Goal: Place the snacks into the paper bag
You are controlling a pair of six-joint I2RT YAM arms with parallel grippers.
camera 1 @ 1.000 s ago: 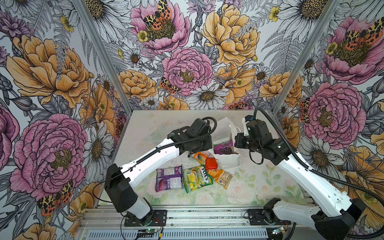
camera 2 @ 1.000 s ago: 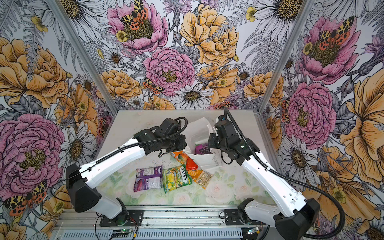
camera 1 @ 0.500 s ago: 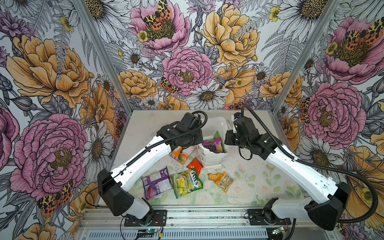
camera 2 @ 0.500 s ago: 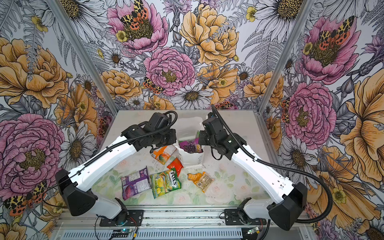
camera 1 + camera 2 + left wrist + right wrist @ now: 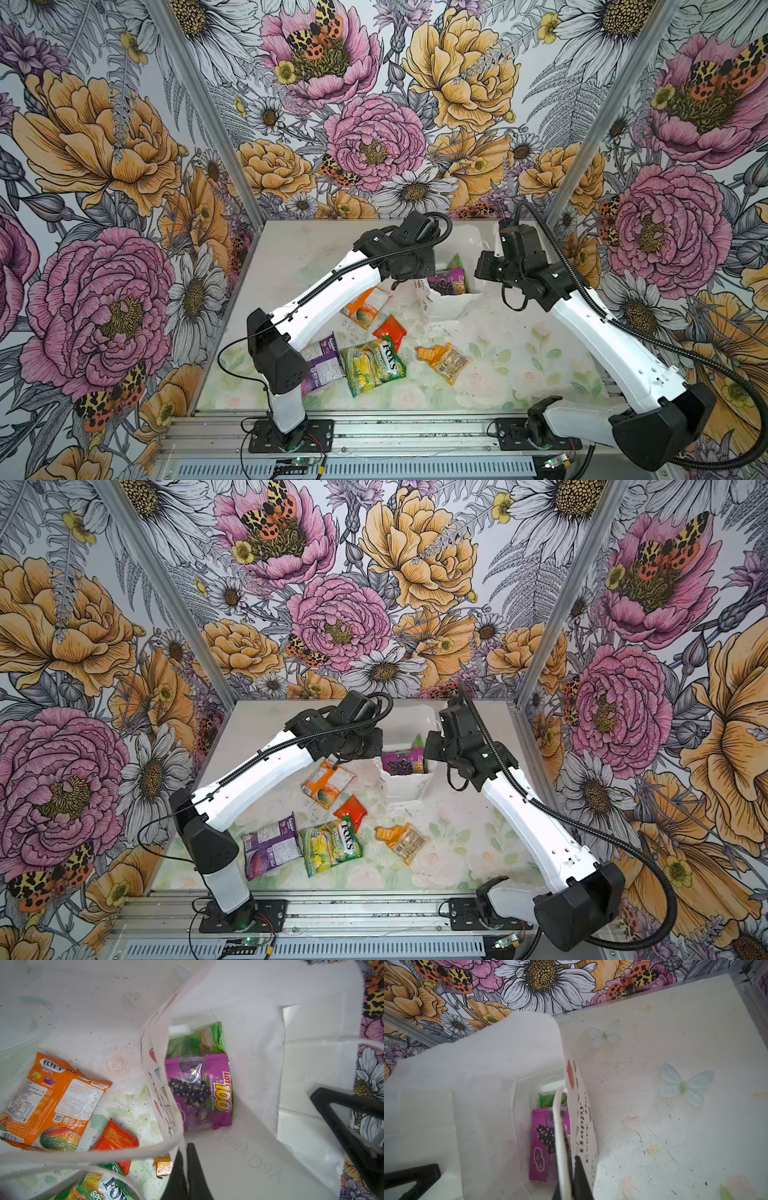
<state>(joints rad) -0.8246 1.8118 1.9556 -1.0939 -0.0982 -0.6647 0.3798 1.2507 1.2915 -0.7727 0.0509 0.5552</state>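
The white paper bag (image 5: 448, 306) (image 5: 405, 788) stands upright at mid-table, mouth held wide. My left gripper (image 5: 186, 1148) is shut on its left rim; my right gripper (image 5: 574, 1160) is shut on the lettered right rim beside a cord handle (image 5: 560, 1126). Inside lie a purple packet (image 5: 199, 1093) (image 5: 538, 1142) and a green packet (image 5: 193, 1042). Loose snacks in front: an orange-white FOX'S packet (image 5: 363, 305), a small red-orange one (image 5: 390, 331), a green-yellow FOX'S packet (image 5: 374, 365), a purple packet (image 5: 322, 365) partly under my left arm, a small orange one (image 5: 430, 353) and a small clear one (image 5: 451, 365).
Floral walls close the table on the left, back and right. The aluminium rail with both arm bases (image 5: 291, 432) runs along the front edge. The floral table mat (image 5: 540, 361) shows bare to the right of the loose packets.
The bag, held by both grippers, has drifted a little right and back, away from the loose packets. Both grips stay the same.
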